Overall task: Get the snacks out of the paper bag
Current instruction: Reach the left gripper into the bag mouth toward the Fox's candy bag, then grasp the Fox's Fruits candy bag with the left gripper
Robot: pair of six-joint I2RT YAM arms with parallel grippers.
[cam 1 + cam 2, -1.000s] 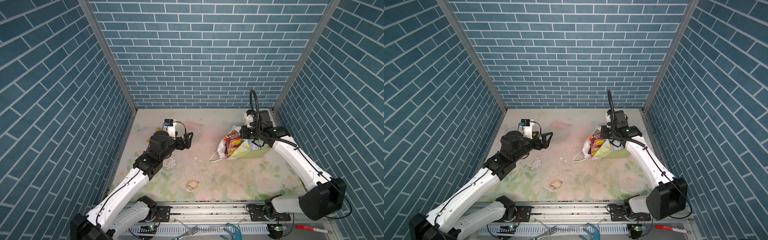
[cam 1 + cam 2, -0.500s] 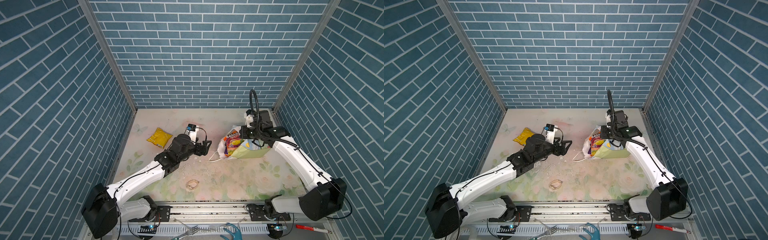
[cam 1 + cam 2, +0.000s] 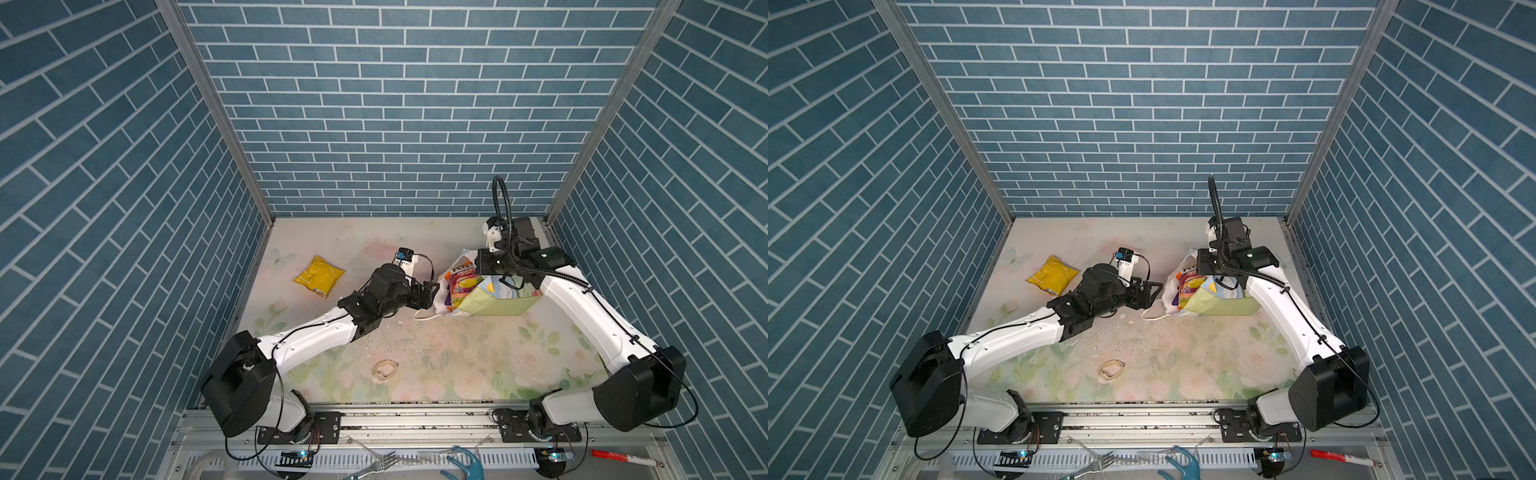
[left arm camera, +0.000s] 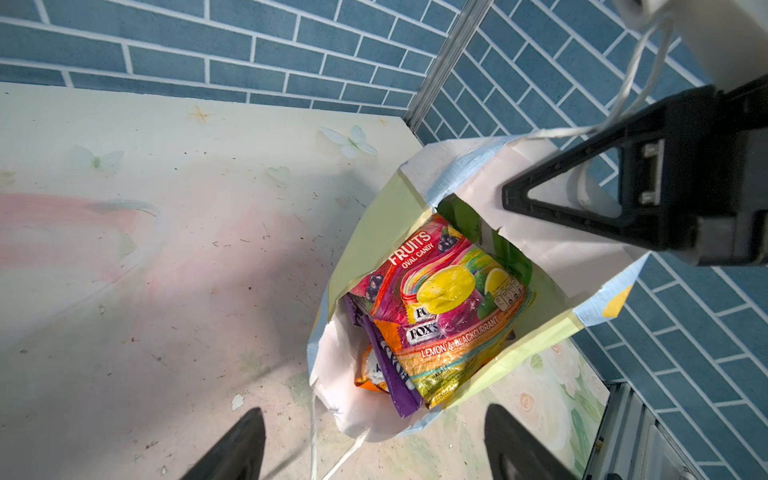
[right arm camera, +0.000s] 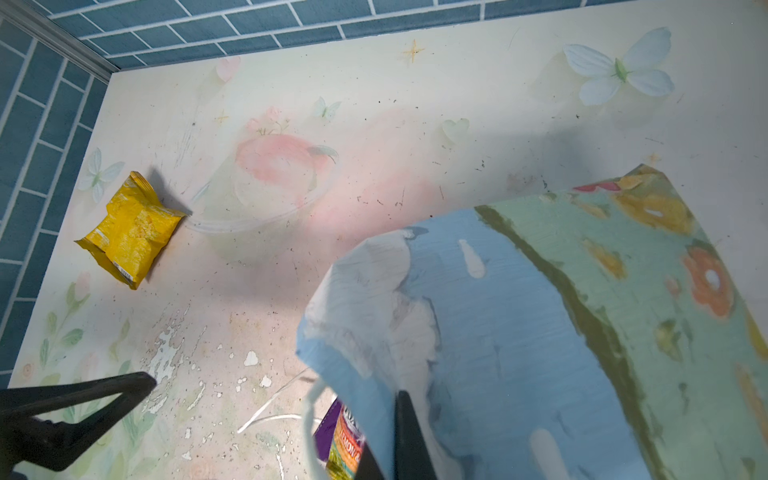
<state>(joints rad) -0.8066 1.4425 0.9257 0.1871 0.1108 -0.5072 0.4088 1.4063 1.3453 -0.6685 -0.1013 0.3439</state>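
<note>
Paper bag (image 3: 496, 306) lies on its side, right of centre, mouth facing left, long axis left-right. FOX'S candy bag (image 4: 449, 299) is topmost inside. Left gripper (image 3: 1152, 290), wide open & empty, sits just left of mouth, so it's the nearer arm. Right gripper (image 3: 484, 266) is clamped on bag's upper rim.

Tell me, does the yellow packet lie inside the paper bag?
No, in a top view the yellow packet lies flat on the table, well to the left of the paper bag.
</note>
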